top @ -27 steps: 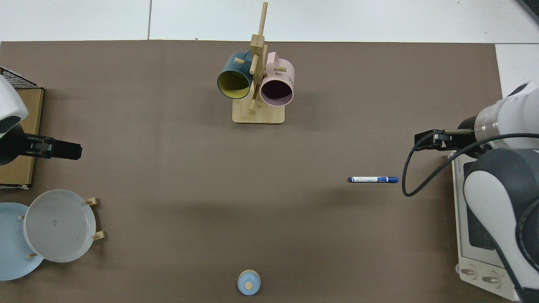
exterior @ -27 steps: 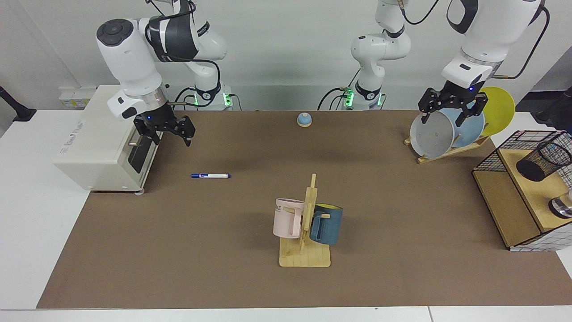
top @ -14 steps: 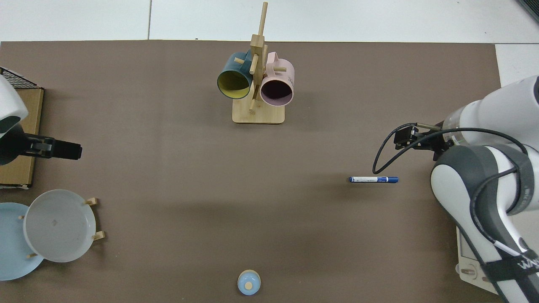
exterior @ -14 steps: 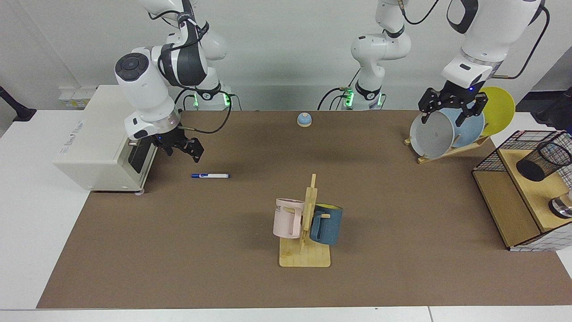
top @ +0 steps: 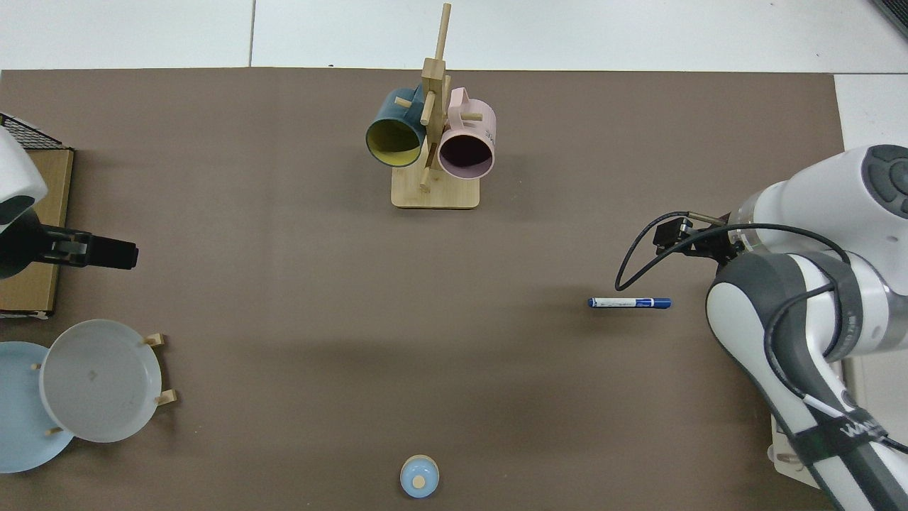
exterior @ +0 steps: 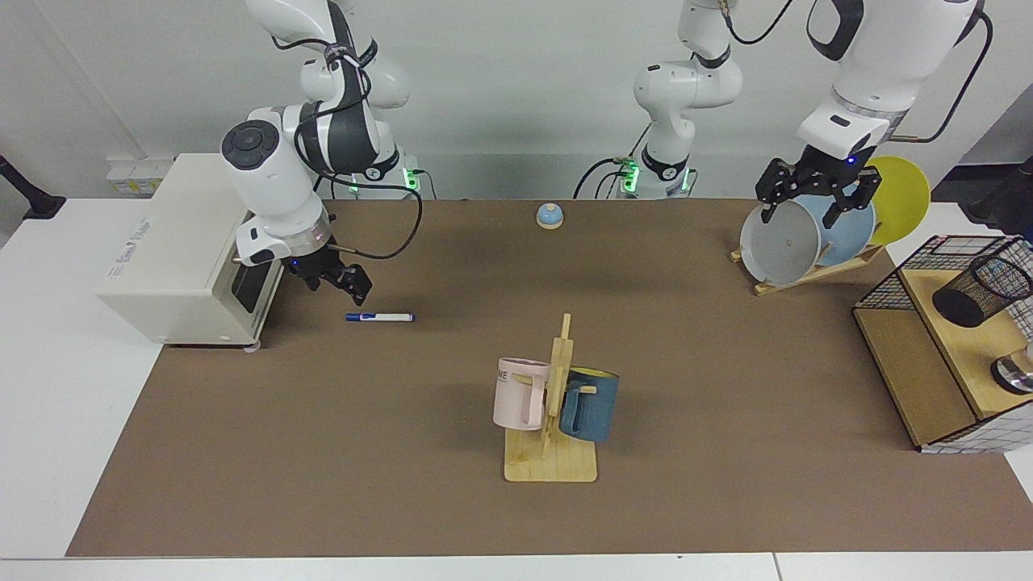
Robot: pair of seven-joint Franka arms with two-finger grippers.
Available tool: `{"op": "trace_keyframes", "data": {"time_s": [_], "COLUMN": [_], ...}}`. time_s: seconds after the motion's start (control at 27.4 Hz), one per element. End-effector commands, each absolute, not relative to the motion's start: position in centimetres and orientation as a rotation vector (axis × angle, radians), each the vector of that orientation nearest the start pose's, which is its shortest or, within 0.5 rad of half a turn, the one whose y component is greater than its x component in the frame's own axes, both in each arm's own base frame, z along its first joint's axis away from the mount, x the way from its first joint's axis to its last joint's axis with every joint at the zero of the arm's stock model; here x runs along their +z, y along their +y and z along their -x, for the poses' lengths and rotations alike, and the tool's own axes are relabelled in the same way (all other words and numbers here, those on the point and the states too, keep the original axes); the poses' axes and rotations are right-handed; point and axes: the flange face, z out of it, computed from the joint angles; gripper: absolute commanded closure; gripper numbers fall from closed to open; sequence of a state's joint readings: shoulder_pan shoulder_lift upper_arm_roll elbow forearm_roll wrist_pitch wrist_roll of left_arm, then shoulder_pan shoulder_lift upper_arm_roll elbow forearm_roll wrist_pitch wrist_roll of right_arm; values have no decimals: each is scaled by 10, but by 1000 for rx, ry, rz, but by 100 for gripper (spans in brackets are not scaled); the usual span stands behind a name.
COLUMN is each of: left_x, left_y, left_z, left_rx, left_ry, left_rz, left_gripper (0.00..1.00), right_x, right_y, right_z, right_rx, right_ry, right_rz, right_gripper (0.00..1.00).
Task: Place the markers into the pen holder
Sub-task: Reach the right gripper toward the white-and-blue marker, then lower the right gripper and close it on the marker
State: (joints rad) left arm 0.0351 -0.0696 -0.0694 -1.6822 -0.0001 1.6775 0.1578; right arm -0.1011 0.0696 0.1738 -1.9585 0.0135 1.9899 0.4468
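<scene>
Well above and to one side of the marker (exterior: 379,317), lying flat on the brown mat beside the white box (exterior: 181,250): right gripper (exterior: 337,278), fingers spread, empty, poised for a grab. Far across, waiting over the plate rack (exterior: 807,278): left gripper (exterior: 817,196), fingers wide. Tipped inside the wire basket (exterior: 892,284): pen holder (exterior: 980,291), apparently empty.

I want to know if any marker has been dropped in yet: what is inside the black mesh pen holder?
The pen holder lies tilted in the wire basket; nothing shows through its mesh, though its solid base hides the bottom. The one marker lies on the mat near the right pincer.
</scene>
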Motion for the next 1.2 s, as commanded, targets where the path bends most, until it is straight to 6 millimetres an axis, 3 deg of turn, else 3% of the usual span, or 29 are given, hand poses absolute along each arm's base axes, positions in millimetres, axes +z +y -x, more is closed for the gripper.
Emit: {"op": "trace_keyframes", "data": {"time_s": [0.0, 0.18, 0.29, 0.69, 1.02, 1.17], "left_x": [626, 625, 625, 626, 626, 626], "left_y": [-18, -18, -18, -18, -18, -18], "left_z": [-537, -537, -537, -537, -537, -537], "left_rx": [-100, -98, -98, -100, -100, -100], "left_ry": [299, 300, 300, 299, 299, 299], "left_rz": [3101, 3102, 3102, 3101, 3101, 3101], "left_gripper": [0, 0, 0, 0, 0, 0], "right_x": [425, 417, 405, 375, 361, 340], "right_y": [41, 41, 42, 50, 60, 61], "right_z": [-569, -569, -567, -563, -564, -557], "right_rx": [58, 77, 110, 190, 205, 195], "right_ry": [638, 577, 434, -457, -1138, -1387], "right_rz": [3046, 3060, 3087, 3112, 2918, 2852], "right_gripper": [0, 0, 0, 0, 0, 0]}}
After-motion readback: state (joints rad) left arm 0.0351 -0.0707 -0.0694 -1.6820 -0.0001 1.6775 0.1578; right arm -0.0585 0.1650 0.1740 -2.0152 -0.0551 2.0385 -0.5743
